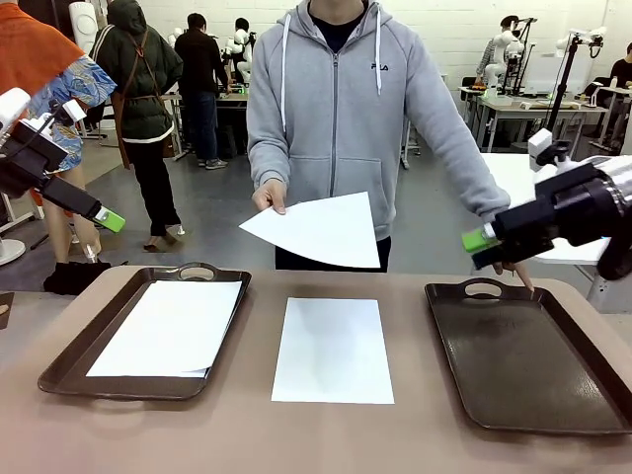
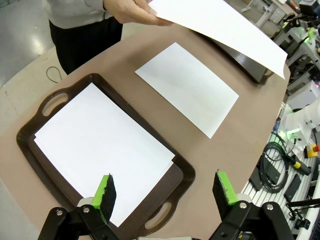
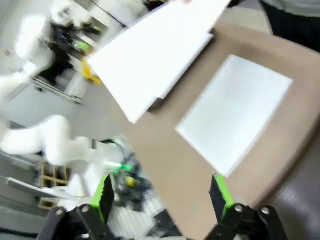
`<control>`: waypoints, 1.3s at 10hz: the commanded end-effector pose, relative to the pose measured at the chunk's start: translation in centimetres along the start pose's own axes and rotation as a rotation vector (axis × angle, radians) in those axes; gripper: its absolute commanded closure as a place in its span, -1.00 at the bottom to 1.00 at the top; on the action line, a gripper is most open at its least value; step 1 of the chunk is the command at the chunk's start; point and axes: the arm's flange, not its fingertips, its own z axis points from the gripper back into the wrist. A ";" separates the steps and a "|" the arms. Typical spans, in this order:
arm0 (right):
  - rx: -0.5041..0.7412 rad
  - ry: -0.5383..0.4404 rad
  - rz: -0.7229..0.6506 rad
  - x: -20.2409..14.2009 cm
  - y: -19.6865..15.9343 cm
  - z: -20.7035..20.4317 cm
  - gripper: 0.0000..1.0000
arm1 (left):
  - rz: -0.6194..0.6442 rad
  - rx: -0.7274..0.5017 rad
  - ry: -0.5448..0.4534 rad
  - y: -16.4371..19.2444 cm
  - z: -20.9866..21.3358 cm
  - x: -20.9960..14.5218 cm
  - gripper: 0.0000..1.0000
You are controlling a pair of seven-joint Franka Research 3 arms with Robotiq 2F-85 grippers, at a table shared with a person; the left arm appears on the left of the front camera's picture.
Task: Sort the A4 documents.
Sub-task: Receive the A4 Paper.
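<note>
While offered a sheet (image 1: pixel 321 229) by hand (image 1: pixel 269 197) — handover.
Hung released at left end effector (image 2: pixel 165 190), right end effector (image 3: pixel 161 195) — likely called for an edge pinch.

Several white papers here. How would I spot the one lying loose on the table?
Find the brown table: a dark tray with paper sits on the left, an empty dark tray on the right. Between them one white sheet lies flat on the bare tabletop. Unlike the stacked paper or the raised sheet in the person's hand, it is in no tray and nobody holds it.
</note>
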 end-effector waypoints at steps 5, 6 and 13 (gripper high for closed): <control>0.152 -0.020 -0.308 5.9 -5.5 -8.6 -1.00 | -0.006 -0.012 -0.012 0.1 0.1 -0.1 -1.00; 0.173 -0.019 -0.344 6.5 -6.1 -9.9 -1.00 | -0.006 -0.012 -0.012 0.1 0.1 -0.1 -1.00; 0.228 -0.033 -0.489 10.5 -8.7 -15.3 -1.00 | -0.006 -0.012 -0.012 0.1 0.1 -0.1 -1.00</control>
